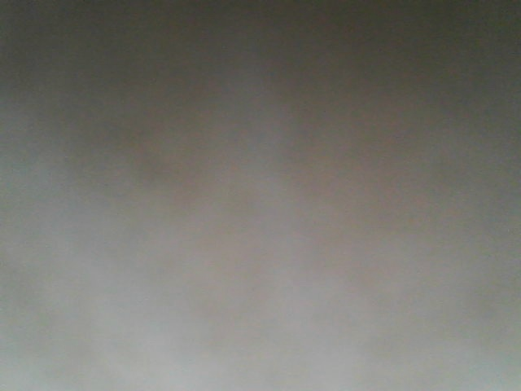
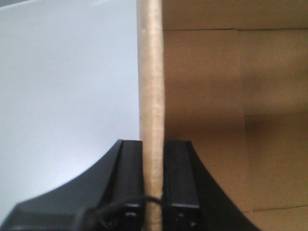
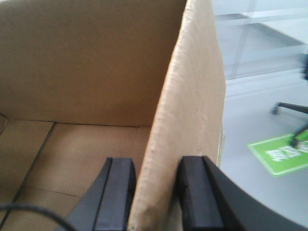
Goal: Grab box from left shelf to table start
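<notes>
Clearly, both arms are holding the box by its open rim. On the left, the left gripper is clamping one upright cardboard wall. Its black fingers are pressing on both faces with no gap showing. Outboard of that gripper a pale grey surface is showing; inboard, the bare brown interior is opening out.

Moving rightward, the right gripper is pinching another wall of the box, one finger inside and one outside. The wall is sitting slightly askew between them. Beyond its outer finger the floor, a green sticker and a chair base are showing.

The shelf is not appearing in any view, and the front camera is giving only grey blur. So I cannot tell whether the box is resting on anything.

Judging by the bare interior, the box is probably riding light. Corrugated board is stiff along a wall, yet it is likely to buckle or tear if twisted at one edge. Two matched holds on the rim, low enough to catch full wall, seem the sound choice.

Each wrist is lining up with its wall, fingers straddling the rim.
</notes>
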You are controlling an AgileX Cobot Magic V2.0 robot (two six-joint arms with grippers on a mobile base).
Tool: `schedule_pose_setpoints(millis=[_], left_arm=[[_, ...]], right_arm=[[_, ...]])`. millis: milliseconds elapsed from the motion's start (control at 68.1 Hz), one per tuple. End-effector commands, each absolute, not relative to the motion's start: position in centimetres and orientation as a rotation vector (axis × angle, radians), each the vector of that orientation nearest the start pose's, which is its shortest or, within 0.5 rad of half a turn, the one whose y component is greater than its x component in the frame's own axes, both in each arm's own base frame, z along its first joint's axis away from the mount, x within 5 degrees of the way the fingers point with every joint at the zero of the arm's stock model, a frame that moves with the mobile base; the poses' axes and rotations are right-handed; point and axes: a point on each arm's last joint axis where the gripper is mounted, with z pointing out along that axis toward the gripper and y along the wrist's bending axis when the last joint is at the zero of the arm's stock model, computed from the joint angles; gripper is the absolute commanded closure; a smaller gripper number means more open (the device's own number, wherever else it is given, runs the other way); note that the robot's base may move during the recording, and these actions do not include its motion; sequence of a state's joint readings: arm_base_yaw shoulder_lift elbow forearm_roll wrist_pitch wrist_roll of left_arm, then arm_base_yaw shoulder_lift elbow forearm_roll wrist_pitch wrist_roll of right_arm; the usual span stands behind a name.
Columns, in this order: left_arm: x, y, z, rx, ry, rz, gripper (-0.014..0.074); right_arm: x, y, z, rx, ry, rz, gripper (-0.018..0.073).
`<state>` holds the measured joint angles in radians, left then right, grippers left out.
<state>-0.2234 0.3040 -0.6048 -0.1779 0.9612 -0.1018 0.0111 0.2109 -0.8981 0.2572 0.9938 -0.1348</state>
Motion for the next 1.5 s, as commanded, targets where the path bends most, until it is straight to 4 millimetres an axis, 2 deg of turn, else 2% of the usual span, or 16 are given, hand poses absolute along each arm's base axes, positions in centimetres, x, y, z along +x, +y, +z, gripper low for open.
schedule_pose_setpoints(millis=[0, 1483], left_arm=[[4.34, -1.52, 32.1, 0.124, 2.083, -0.279, 0.0697], [4.34, -1.52, 32.1, 0.124, 2.083, -0.279, 0.0697]], right_arm=[[-1.76, 1.59, 41.76, -0.119, 1.578, 0.172, 0.0503], [-1.76, 1.59, 41.76, -0.118, 1.577, 0.171, 0.0503]])
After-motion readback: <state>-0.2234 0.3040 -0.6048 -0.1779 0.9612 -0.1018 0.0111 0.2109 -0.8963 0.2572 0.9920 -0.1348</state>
